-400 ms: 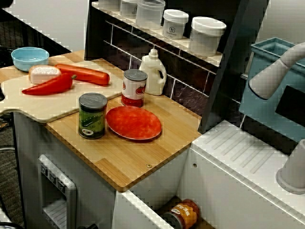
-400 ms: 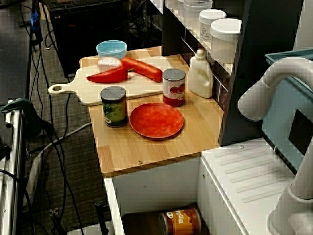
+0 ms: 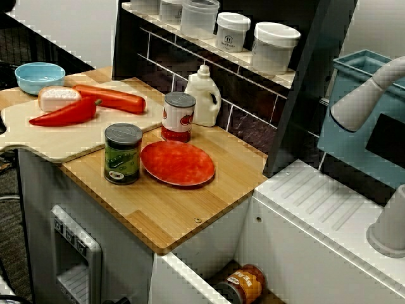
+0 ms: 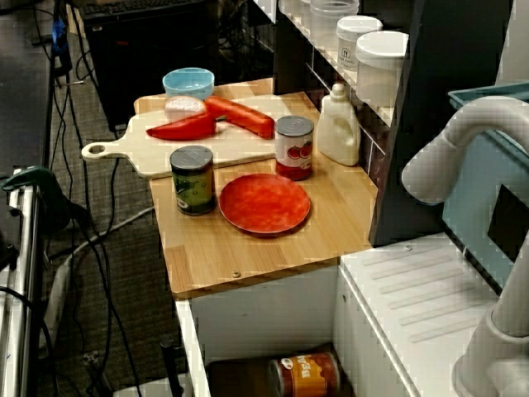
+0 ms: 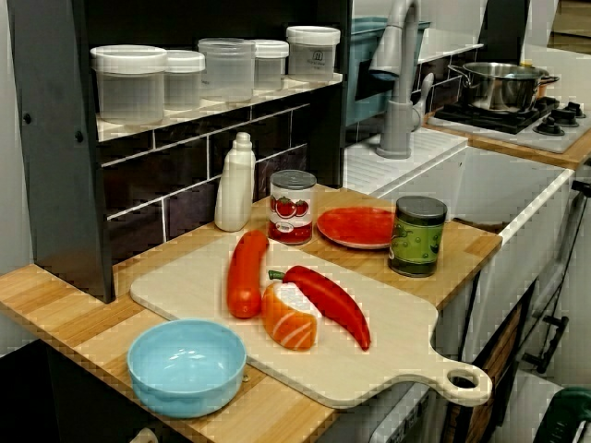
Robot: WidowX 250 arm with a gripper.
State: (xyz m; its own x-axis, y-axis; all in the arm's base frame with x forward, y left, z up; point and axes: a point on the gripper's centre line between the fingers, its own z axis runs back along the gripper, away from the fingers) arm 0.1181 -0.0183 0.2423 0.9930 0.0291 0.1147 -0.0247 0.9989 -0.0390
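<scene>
A grey-white faucet rises from its base on the white drainboard at the right; my gripper is outside every view. On the wooden counter [image 3: 164,215] lies a red plate [image 3: 177,163]. A green-labelled can [image 3: 123,154] stands left of it and a tomato can [image 3: 179,116] behind it, with a white bottle [image 3: 204,95] against the tiled wall. In the view from the cutting-board end, the faucet [image 5: 395,83] stands beyond the plate [image 5: 355,226] and green can [image 5: 417,235].
A pale cutting board [image 3: 63,142] carries a red pepper [image 3: 66,114], a long orange-red vegetable [image 3: 114,98] and a salmon piece [image 3: 58,97]; a blue bowl [image 3: 39,76] sits beyond. Lidded jars [image 3: 273,47] line the shelf. An orange can [image 4: 306,374] lies below the counter.
</scene>
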